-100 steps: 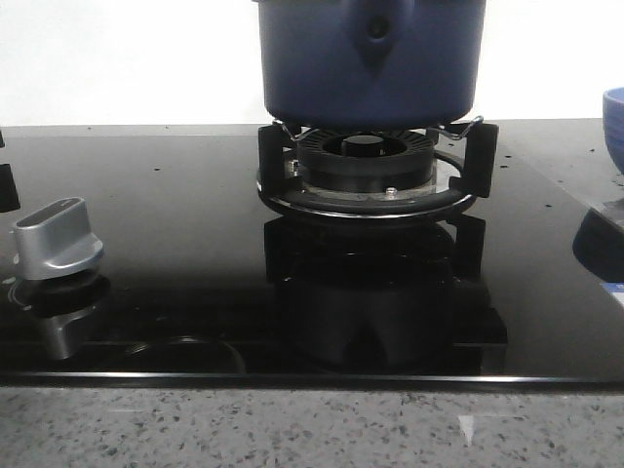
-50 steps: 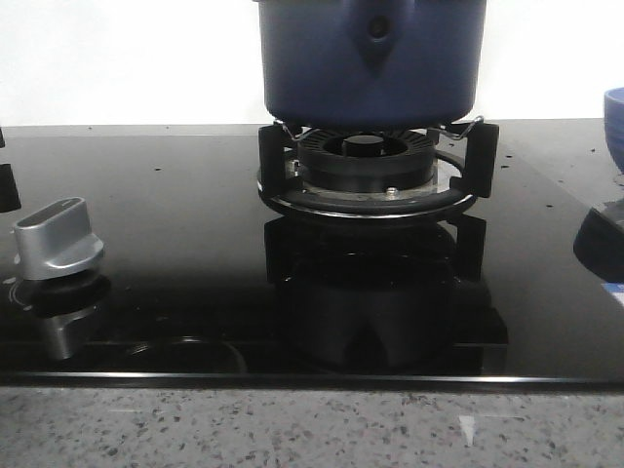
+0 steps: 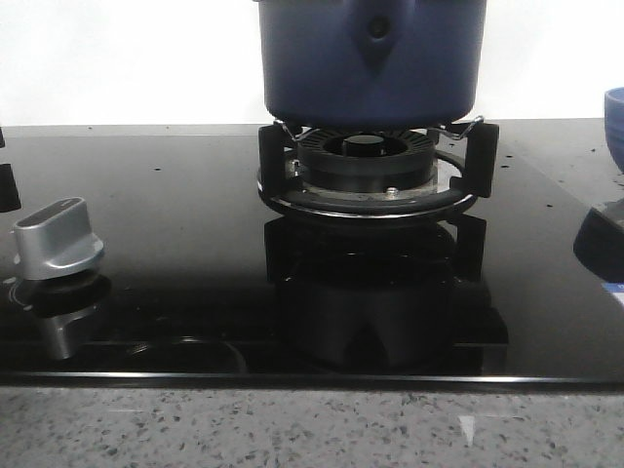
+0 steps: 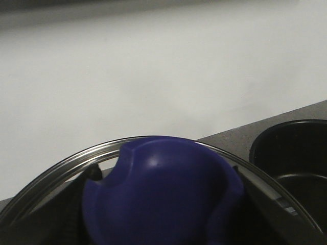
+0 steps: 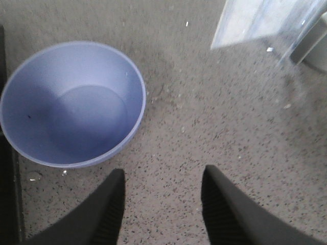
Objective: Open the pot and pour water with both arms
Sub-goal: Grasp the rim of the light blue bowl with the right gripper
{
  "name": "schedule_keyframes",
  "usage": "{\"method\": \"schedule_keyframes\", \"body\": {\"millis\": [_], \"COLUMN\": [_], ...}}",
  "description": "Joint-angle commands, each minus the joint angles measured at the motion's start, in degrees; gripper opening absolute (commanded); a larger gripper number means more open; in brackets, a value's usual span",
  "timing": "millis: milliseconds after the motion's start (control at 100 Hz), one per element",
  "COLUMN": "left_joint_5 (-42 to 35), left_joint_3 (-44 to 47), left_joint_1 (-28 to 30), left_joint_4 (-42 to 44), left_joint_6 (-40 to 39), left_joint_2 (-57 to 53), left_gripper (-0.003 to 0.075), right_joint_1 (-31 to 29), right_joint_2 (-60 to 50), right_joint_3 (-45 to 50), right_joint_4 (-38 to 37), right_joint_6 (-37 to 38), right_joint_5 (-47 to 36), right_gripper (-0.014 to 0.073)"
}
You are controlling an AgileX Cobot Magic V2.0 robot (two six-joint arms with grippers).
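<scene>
The dark navy pot (image 3: 370, 68) stands on the burner grate (image 3: 375, 166) at the back centre; its top is cut off by the frame. Its teardrop handle bracket (image 3: 376, 34) faces me. In the left wrist view a dark blue lid knob (image 4: 163, 189) fills the space between the jaws, and the steel-rimmed glass lid (image 4: 56, 171) curves around it. My left gripper (image 4: 162, 199) is shut on that knob. Beside the lid is the open mouth of a dark round vessel (image 4: 294, 168). My right gripper (image 5: 161, 181) hangs open over speckled counter, holding nothing.
A lighter blue bowl (image 5: 71, 102) sits on the counter just beyond the right fingers, also at the far right edge (image 3: 614, 122). A clear container (image 5: 265, 23) stands further off. A silver stove knob (image 3: 57, 239) sticks up from the black glass hob (image 3: 175, 214).
</scene>
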Motion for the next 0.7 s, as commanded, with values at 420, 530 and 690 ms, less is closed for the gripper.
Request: {"method": "schedule_keyframes", "body": {"millis": [420, 530, 690], "left_joint_5": [2.05, 2.05, 2.05], "left_joint_3": [-1.9, -1.9, -1.9], "left_joint_1": [0.11, 0.11, 0.11], "left_joint_4": [-2.26, -2.26, -2.26], "left_joint_6": [0.01, 0.01, 0.01], "left_joint_2": [-1.96, -1.96, -1.96], "left_gripper": [0.0269, 0.0269, 0.0269], "right_joint_1": [-2.77, -2.89, -3.42], "right_joint_2": [19.55, 21.88, 24.08], "right_joint_3": [-10.92, -10.3, -10.27], "right_joint_4": [2.55, 2.55, 3.2], "right_joint_6": [0.56, 0.56, 0.56], "right_joint_5": [-0.83, -1.21, -2.88], "right_gripper": [0.0311, 0.0311, 0.0311]}}
